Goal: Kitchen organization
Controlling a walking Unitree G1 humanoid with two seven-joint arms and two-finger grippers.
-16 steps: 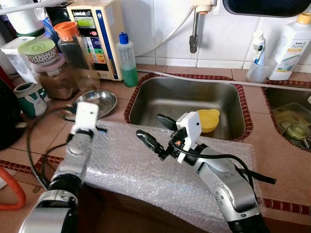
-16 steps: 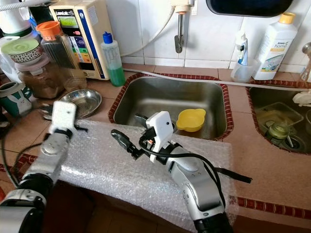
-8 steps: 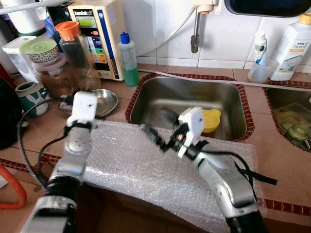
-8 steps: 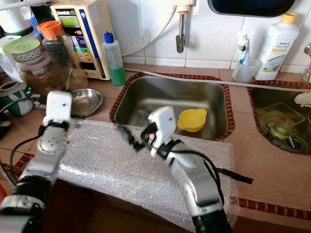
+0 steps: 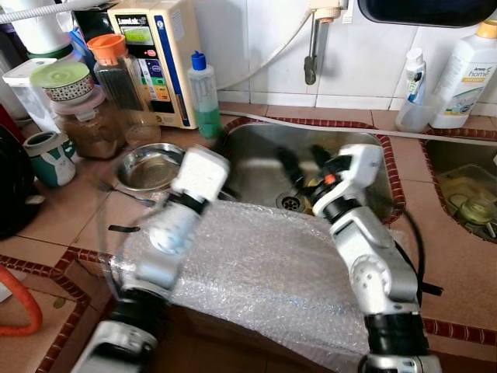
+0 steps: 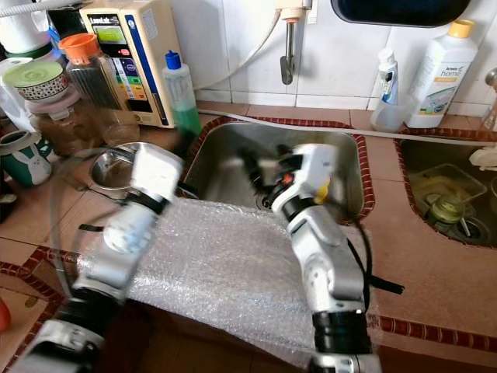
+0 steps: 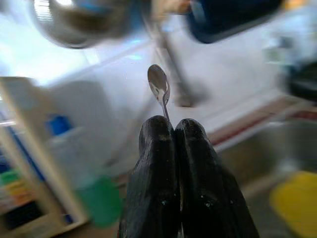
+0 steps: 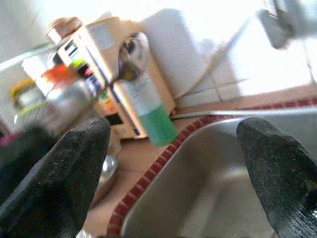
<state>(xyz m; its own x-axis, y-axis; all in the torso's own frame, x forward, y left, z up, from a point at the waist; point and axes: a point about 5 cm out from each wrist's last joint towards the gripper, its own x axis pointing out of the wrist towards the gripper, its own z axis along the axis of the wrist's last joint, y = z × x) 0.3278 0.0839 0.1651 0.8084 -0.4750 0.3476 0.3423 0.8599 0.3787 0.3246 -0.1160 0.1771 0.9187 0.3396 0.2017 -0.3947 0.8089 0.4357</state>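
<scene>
My left gripper point(image 7: 173, 126) is shut on a thin metal spoon point(image 7: 159, 85) whose bowl sticks out past the fingertips. That arm is raised and blurred by the sink's left rim point(image 5: 213, 167). Out over the steel sink point(image 5: 256, 140) my right gripper point(image 5: 304, 162) stands open with nothing between its fingers point(image 8: 59, 163). In the right wrist view the spoon point(image 8: 131, 57) shows ahead of that gripper. A yellow bowl point(image 7: 292, 203) lies in the sink, mostly hidden behind the right wrist. Bubble wrap point(image 5: 264, 264) covers the counter's front.
A steel bowl point(image 5: 147, 167) sits on the counter left of the sink. Behind it stand jars point(image 5: 93, 116), a water purifier point(image 5: 151, 54) and a green soap bottle point(image 5: 204, 97). A tap point(image 5: 311, 47) hangs over the sink. A detergent bottle point(image 5: 466, 74) stands back right.
The left arm lifted from beside the steel bowl and swung right toward the sink rim. The right gripper moved from above the bubble wrap to over the sink, covering the yellow bowl.
</scene>
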